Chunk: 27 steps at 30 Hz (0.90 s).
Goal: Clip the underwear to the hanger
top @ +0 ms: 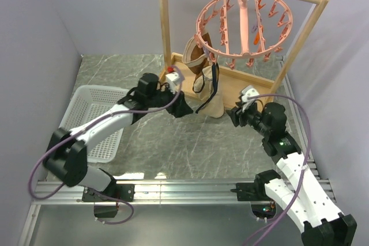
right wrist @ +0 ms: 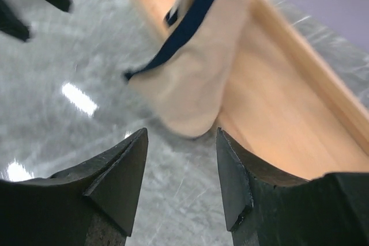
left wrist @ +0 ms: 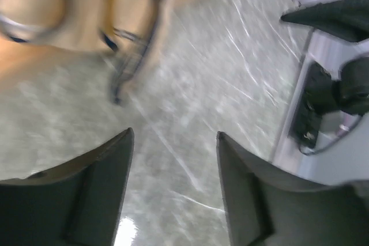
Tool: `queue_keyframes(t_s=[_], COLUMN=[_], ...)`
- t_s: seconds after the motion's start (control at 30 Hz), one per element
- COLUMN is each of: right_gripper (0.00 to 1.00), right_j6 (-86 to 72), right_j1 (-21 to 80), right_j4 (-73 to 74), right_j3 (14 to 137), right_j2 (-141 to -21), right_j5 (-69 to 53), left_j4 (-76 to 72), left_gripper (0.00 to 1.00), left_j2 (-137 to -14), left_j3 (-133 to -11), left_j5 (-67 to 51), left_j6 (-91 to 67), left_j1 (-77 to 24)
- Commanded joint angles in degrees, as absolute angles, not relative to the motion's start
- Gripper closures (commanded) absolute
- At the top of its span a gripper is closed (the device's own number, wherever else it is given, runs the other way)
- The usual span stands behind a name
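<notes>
The salmon-pink circular hanger [top: 245, 21] hangs by its hook from the wooden rack's top bar. The light tan underwear [top: 214, 99] with black trim hangs from a clip at the ring's near left and reaches down to the rack's base. It also shows in the right wrist view [right wrist: 204, 79], and blurred in the left wrist view [left wrist: 138, 4]. My left gripper [top: 183, 106] is open and empty just left of the underwear. My right gripper [top: 235, 116] is open and empty just right of its lower end, not touching it.
A darker brown garment [top: 194, 56] hangs from the hanger behind the underwear. The wooden rack [top: 167, 21] stands on a tray-like base [right wrist: 277, 108] at the back. A white plastic basket [top: 95, 119] sits at the left on the marble table.
</notes>
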<state>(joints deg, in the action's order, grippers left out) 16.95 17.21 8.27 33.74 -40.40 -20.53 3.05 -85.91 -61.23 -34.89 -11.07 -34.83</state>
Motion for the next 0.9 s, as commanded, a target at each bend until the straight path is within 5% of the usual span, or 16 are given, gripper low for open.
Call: queue_keyframes(t_s=[0.0, 0.17, 0.47, 0.87], right_gripper=[0.42, 0.39, 0.27, 0.40], right_j6=[8.62, -0.78, -9.05, -16.17], right_j1=[15.38, 15.21, 14.50, 2.90], right_j4=[4.22, 3.25, 5.61, 19.94], right_j3=[38.93, 44.11, 53.61, 73.02], right_j2=[-38.85, -39.63, -42.01, -54.13], right_j5=[-18.55, -13.28, -9.41, -19.51], left_j4=[-10.44, -17.31, -32.68, -59.91], left_gripper=[0.28, 0.02, 0.03, 0.11], left_j2=[-75.71, -71.63, -78.74, -100.42], left_j3=[-56.71, -56.68, -62.23, -72.05], left_j5=[-31.92, -31.73, -24.38, -11.43], left_j6=[-6.88, -3.61, -4.40, -4.57], left_j1=[-32.96, -33.22, -40.42, -52.64])
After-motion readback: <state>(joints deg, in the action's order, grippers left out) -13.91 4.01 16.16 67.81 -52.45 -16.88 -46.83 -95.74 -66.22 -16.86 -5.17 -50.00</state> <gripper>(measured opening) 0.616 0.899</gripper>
